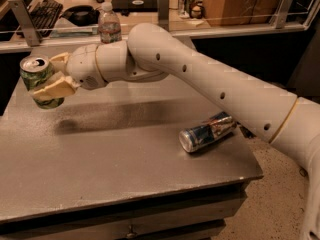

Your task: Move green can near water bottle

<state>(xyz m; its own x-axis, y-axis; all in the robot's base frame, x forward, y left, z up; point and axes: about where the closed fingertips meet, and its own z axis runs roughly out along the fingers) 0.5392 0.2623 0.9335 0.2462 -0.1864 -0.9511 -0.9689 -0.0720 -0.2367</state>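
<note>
My gripper (50,79) is shut on the green can (39,81) and holds it upright in the air over the left part of the grey table (100,154); the can's silver top with pull tab faces up. The water bottle (109,24), clear with a white cap and a red label band, stands at the table's far edge, behind my arm and to the right of the can.
A blue-and-silver can (207,132) lies on its side near the table's right front. My white arm (210,89) spans the table from the right. Behind the table is a rail with a desk, a keyboard (42,11) and other items.
</note>
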